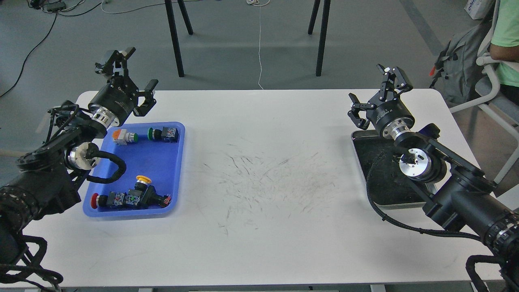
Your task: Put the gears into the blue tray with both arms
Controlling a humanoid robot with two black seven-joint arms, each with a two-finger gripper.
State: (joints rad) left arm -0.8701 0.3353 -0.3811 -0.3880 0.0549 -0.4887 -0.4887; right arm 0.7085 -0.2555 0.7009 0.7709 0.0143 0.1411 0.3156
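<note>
- Left gripper [134, 79] is hovering above the far-left corner of the blue tray [162, 162]; its fingers are standing wide apart and carrying nothing.
- Right gripper [375, 95] is hanging over the far edge of the silver tray [359, 156], fingers likewise spread and empty.
- Gears: none can be made out anywhere. If any are lying on the silver tray's dark, scratched floor, they are blending into it or hiding under the right arm; this cannot be told from the head view.
- Blue tray is sitting at the table's left side and is holding only push-button switches: an orange-capped one [121, 136] and a green-capped one [162, 134] at the far end, a yellow-capped one [142, 182] and a red-capped one [107, 200] at the near end.
- Risk, as judged: a black gear on a black floor is inviting a missed or empty grasp, and the right arm's own wrist and cable are shading the pick area.
- Risk, as judged: the switches are crowding the blue tray's ends, so a release there could land a gear on a switch instead of the floor; the bare middle looks safer.
- Obstructions: the left arm's looping cable [111, 172] is lying across the blue tray's left half. The white table [263, 182] between the trays is carrying only scuff marks.
- Surroundings: a seated person [507, 40] is close to the table's far-right corner, near the right arm's reach.
</note>
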